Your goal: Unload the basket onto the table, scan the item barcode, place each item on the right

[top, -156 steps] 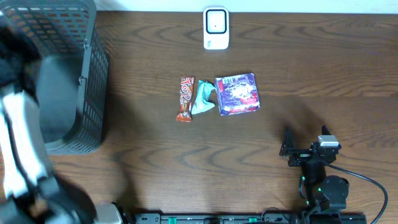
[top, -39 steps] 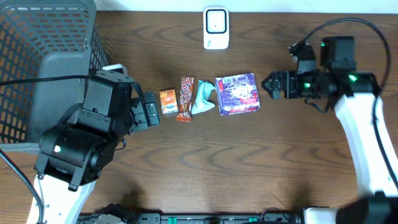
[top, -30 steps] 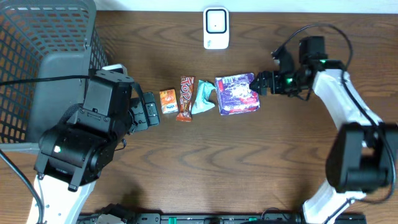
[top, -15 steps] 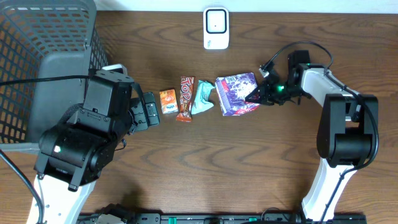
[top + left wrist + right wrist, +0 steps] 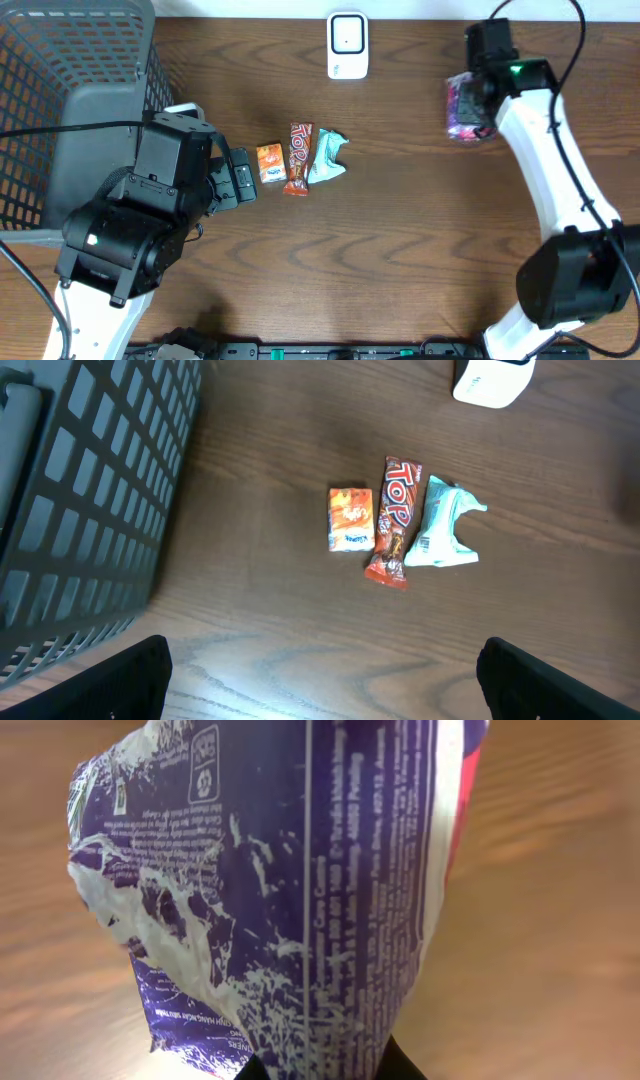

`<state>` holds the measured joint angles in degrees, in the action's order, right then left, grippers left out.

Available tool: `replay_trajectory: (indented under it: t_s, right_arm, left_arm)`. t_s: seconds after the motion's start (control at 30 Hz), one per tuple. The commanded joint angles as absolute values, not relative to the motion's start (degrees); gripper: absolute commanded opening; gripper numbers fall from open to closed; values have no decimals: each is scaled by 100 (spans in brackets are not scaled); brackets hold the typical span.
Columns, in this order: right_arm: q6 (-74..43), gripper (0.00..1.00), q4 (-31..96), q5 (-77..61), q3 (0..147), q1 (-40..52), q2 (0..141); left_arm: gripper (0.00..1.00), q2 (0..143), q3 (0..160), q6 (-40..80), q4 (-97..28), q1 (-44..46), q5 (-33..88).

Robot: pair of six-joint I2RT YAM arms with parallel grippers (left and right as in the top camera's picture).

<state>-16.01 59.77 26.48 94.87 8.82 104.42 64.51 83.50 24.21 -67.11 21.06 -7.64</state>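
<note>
Presently, a purple crinkled foil snack packet with white print [image 5: 300,900] is held by the right gripper [image 5: 322,1068], whose jaws are closed tight on one edge of the film. From overhead, the packet is seen raised at the far right of the dark brown wooden table [image 5: 400,260], to the right of the small white box-shaped scanner [image 5: 347,45] and apart from it. The left gripper [image 5: 243,176] is kept high at the left with its jaws spread wide and nothing between them. It is well above a small orange sachet [image 5: 268,163]. A red-and-orange bar wrapper marked "TOP" [image 5: 299,158] and a pale teal wrapper [image 5: 327,158] lie next in the row. A dark grey mesh basket [image 5: 150,100] stands at the far left.

The packet is judged to be light, soft and rather slick. Its thin film is creased and can be expected to sag or fold away from the pinch, so no flat face is guaranteed. A hold on a sealed seam or corner is preferred, where the film is doubled and less likely to slide. Fine print and a small boxed label are visible in the wrist view, but no barcode can be made out there. It should be made sure that the code is neither covered by the fingers nor buckled. It is judged that the printed panel must be turned towards the scanner and brought near, slowly enough that the loose body is not set swinging.
</note>
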Motion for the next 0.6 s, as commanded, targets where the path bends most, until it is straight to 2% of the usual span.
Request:
replay_trajectory:
  t_s: [0.0, 0.1, 0.2, 0.3, 0.37, 0.47, 0.57]
  right_arm:
    - [-2206, 1, 5951, 4851, 9135, 1308, 10674]
    - [-2224, 2, 5642, 4744, 8735, 1577, 10840]
    - [-2226, 10, 5474, 4322, 8558, 1911, 11026]
    - [-2228, 13, 5382, 4010, 8486, 2287, 11209]
    - [-2224, 24, 5271, 4016, 8486, 2587, 11384]
    - [-2226, 62, 5194, 3824, 8495, 2902, 11439]
    - [-2222, 66, 5271, 3424, 8713, 3092, 11373]
  left_arm:
    - [98, 6440, 8370, 2432, -6726, 2093, -794]
    - [98, 6440, 8370, 2432, -6726, 2093, -794]
    - [98, 6440, 8370, 2432, -6726, 2093, -794]
    - [98, 6440, 8370, 2432, -6726, 2093, -794]
    - [98, 6440, 8370, 2432, -6726, 2093, -794]
    - [98, 6440, 8370, 2432, -6726, 2093, -794]
    - [98, 6440, 8370, 2429, -6726, 2093, -794]
